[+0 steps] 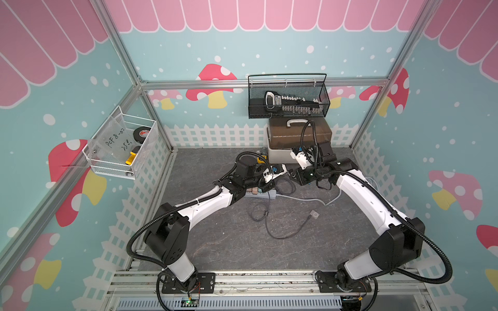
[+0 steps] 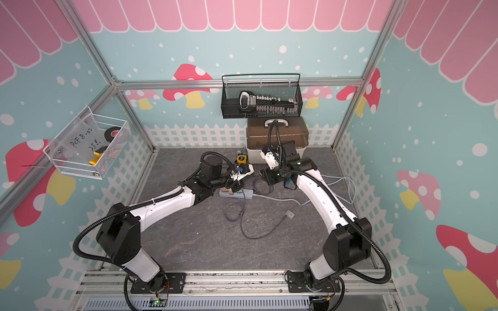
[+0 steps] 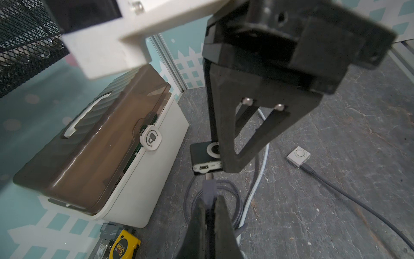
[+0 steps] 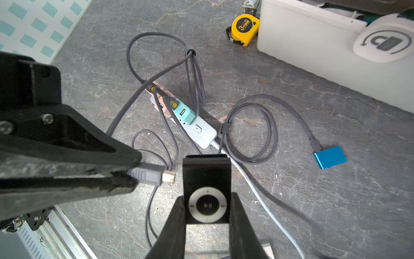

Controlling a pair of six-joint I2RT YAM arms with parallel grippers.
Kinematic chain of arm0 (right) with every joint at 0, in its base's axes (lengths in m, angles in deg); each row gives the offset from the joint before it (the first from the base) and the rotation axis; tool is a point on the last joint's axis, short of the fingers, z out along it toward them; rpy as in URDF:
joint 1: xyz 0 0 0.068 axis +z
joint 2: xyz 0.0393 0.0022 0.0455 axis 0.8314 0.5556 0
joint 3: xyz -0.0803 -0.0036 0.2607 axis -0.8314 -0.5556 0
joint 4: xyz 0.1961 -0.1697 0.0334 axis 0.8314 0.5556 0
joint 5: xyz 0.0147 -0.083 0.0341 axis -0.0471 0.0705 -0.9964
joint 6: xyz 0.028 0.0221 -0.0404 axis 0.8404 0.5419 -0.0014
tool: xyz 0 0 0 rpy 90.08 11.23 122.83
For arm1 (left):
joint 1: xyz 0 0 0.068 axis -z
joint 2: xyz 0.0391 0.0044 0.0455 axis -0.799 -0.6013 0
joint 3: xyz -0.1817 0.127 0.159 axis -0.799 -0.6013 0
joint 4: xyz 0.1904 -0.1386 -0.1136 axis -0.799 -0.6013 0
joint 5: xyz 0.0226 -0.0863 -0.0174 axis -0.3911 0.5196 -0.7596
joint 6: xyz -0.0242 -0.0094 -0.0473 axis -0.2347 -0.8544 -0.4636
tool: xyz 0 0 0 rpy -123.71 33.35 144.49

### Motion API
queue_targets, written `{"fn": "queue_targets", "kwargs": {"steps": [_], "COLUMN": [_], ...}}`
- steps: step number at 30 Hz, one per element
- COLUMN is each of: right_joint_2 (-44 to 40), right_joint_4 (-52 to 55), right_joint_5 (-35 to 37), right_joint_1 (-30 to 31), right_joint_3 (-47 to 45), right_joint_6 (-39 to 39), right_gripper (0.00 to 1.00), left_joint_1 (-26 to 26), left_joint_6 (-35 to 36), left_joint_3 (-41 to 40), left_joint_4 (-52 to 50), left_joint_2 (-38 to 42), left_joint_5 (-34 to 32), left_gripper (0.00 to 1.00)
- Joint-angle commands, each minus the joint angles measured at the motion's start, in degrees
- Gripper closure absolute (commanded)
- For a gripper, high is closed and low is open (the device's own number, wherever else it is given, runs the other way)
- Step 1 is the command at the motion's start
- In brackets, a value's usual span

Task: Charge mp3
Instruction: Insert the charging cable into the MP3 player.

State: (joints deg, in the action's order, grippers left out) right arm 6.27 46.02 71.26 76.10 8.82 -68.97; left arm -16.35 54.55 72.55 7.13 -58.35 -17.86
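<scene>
Over grey floor, left hand pinches plug (near port), right hand pinches mp3 player

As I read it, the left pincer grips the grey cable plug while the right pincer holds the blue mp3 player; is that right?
Not quite: the right pincer holds the black mp3 player, as the right wrist view shows. The blue mp3 player lies on the floor. The left pincer does grip the grey cable plug.
</scene>
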Motion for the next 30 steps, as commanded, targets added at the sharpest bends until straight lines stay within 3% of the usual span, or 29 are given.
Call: {"fn": "queue_targets", "kwargs": {"steps": [1,30], "right_joint_2": [-1.43,-0.64], "right_joint_4": [-0.11,0.56], "right_joint_5": [-0.55,-0.12], "right_joint_1": [-0.25,-0.19], "right_joint_3": [-0.36,-1.36], "right_joint_6": [-0.05,0.17], "right_gripper": [0.86,0.86], "left_joint_1": [0.49,1.72], "left_joint_6": [1.89,2.06], "left_joint_3": [1.61,2.42], "left_joint_4": [-0.61,0.04], "left_joint_2": [-0.71,-1.05], "left_joint_5": [-1.95,-3.5], "left_gripper": [1.0,1.0]}}
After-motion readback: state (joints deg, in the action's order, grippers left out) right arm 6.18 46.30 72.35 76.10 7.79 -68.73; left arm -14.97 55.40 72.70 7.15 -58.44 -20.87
